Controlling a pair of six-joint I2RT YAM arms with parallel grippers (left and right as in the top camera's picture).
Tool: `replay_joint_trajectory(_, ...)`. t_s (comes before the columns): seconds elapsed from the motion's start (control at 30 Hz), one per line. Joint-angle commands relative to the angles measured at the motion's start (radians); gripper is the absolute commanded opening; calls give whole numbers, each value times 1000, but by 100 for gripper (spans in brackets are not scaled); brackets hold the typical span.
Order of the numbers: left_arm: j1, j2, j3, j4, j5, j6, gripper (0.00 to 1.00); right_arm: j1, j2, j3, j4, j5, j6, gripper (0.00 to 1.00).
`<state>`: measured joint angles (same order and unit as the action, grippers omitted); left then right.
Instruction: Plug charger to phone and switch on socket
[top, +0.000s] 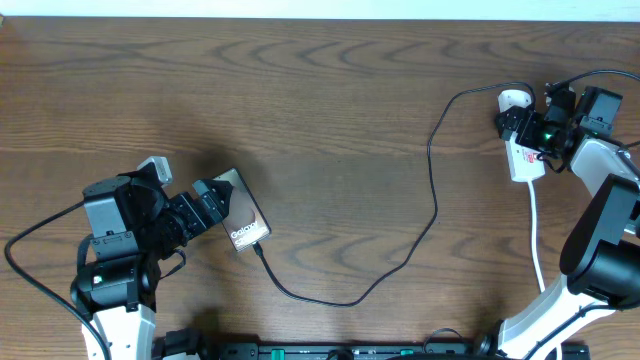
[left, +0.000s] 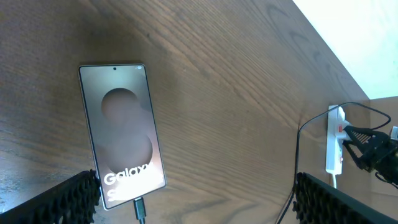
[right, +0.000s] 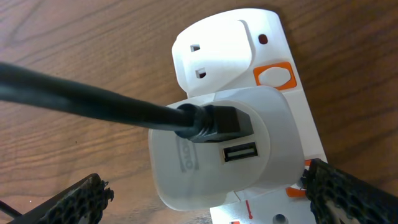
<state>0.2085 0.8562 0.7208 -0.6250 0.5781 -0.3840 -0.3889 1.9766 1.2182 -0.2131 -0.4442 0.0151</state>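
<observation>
Dark brown with wavy wood grain on the table (top: 330, 100). Grey-silver on the phone (left: 121, 130), with two darker round patches and white "Galaxy" lettering. Plain black along the charger (top: 432, 190). White on the socket (right: 261, 43), with an orange-red switch (right: 273, 76); white also on its cord (top: 536, 235) and on the plug adapter (right: 211, 155).

The table (top: 320, 120) is dark brown wood with bold wavy grain, matt with a faint sheen. The phone (left: 122, 134) has a glossy, smooth face and a thin silvery rim, perhaps metal. The socket (right: 249, 43) is smooth white plastic with a soft gloss; the adapter (right: 186, 162) on it looks satin. The charger (right: 93, 102) is smooth matt black, rubbery. The finger pads (right: 74, 202) at the lower corners of the right wrist view are black and knobbly.
</observation>
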Motion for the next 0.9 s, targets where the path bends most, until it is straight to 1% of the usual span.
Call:
replay_joint_trajectory(0.0, 3, -2, 10, -7, 13, 22, 98, 20, 28, -19, -26, -120, 41, 99)
replay_joint_trajectory(0.63, 3, -2, 10, -26, 13, 32, 98, 77, 28, -20, -42, -119, 63, 99)
replay_joint_trajectory(0.87, 3, -2, 10, -26, 13, 32, 98, 72, 26, -18, -37, -108, 67, 99)
